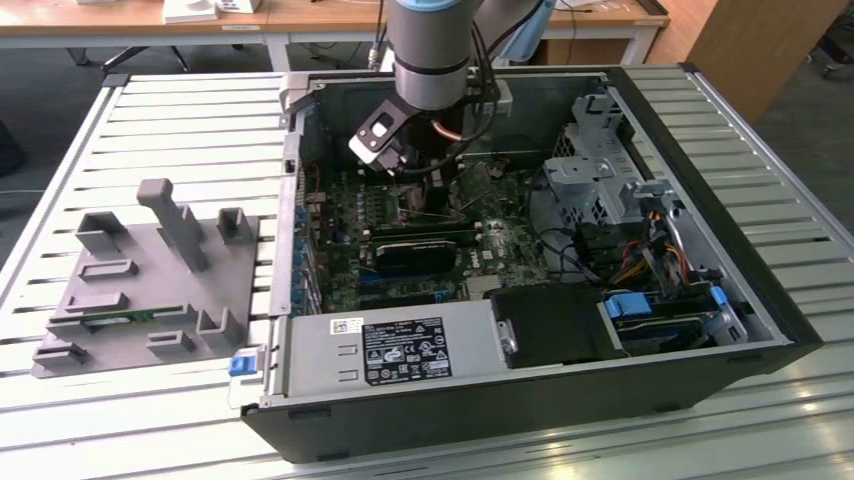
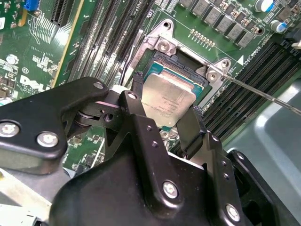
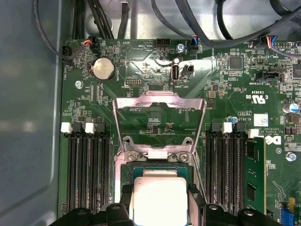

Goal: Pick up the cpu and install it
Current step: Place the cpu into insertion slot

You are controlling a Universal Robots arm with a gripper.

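The cpu (image 2: 170, 100) was pinched between the gripper's (image 2: 163, 113) fingers (image 2: 189, 129), which stood wide and clamped on two opposite edges. In both wrist views its silvery plate hung just over the socket (image 2: 184, 63), a little tilted as far as we could judge, and not yet bedded in the frame. The load plate (image 3: 160, 100) was flipped open beyond the socket, and the thin lever (image 2: 263, 92) was swung out to one side. Memory slots (image 3: 89, 169) flanked the socket on the board (image 3: 225, 84). In the exterior view the arm (image 1: 434, 50) reached into the case (image 1: 534, 410) from its twelve o'clock edge, working over the board's twelve o'clock end. A grey tray (image 1: 134, 290) lay outside at the case's nine o'clock. We judged the step in hand to be the seating itself. Doing it well meant levelling the chip first and matching its marked corner and edge notches to the socket. It then had to go straight down with no sideways slide across the contacts and no pressing. The grip was best kept until the chip lay flat inside the frame, with the fingers held clear of the open plate and the lever.
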